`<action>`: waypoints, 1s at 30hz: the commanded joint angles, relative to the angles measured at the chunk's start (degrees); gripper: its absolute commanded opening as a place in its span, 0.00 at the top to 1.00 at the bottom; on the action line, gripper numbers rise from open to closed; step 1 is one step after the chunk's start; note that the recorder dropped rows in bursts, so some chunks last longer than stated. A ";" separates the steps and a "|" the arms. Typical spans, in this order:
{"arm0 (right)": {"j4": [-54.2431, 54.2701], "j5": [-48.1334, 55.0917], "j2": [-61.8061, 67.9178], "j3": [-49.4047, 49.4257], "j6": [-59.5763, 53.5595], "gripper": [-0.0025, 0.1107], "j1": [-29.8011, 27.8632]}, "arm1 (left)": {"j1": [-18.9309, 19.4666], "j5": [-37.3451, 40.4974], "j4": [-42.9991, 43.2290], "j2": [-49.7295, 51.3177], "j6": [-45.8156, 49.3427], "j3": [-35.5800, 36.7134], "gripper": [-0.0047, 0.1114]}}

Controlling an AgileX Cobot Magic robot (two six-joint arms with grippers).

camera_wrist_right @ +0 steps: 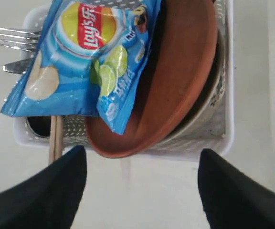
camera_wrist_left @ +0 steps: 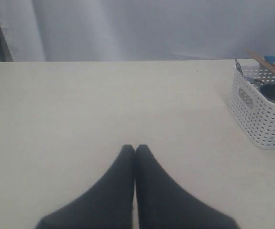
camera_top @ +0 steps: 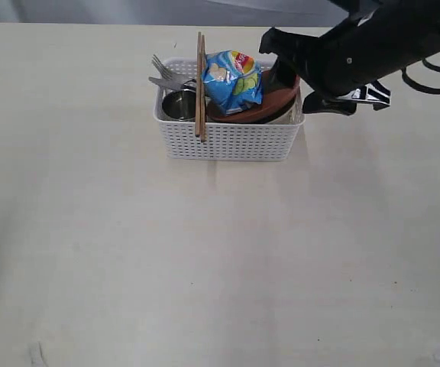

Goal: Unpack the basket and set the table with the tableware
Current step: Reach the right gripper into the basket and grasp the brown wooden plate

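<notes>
The white basket point(camera_top: 228, 141) stands at the middle back of the table point(camera_top: 205, 267). In it are a tilted brown plate point(camera_wrist_right: 175, 81) on a whitish bowl point(camera_wrist_right: 213, 90), a steel cup point(camera_top: 179, 105), a fork point(camera_wrist_right: 15, 38), a knife point(camera_wrist_right: 15, 67) and chopsticks point(camera_top: 200, 84) laid across the rim. A blue snack packet point(camera_wrist_right: 89, 57) lies on the plate. My right gripper point(camera_wrist_right: 142, 151) hovers open over the basket's plate end, holding nothing. My left gripper point(camera_wrist_left: 135, 149) is shut and empty, well above bare table, with the basket point(camera_wrist_left: 261, 119) off to one side.
The black right arm point(camera_top: 373, 53) reaches in from the back right and hides the basket's far right corner. Bare tabletop spreads in front of and to both sides of the basket. A grey backdrop point(camera_wrist_left: 142, 28) rises past the table's far edge.
</notes>
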 commanded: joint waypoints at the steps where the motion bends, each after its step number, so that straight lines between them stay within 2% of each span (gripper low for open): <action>1: 0.08 -0.14 1.78 -0.52 0.69 0.43 0.16 | -0.41 -0.28 0.26 -0.19 0.16 0.11 0.96; 24: 2.32 -8.66 5.76 -0.14 0.47 0.43 2.35 | -0.41 -0.28 0.26 -0.19 0.16 0.11 0.96; 27: 2.32 -9.21 5.76 -0.14 0.47 0.48 2.35 | -0.41 -0.28 0.26 -0.19 0.16 0.11 0.96; 30: 2.21 -10.30 5.89 -0.14 0.35 0.61 2.35 | -0.41 -0.28 0.26 -0.19 0.16 0.11 0.96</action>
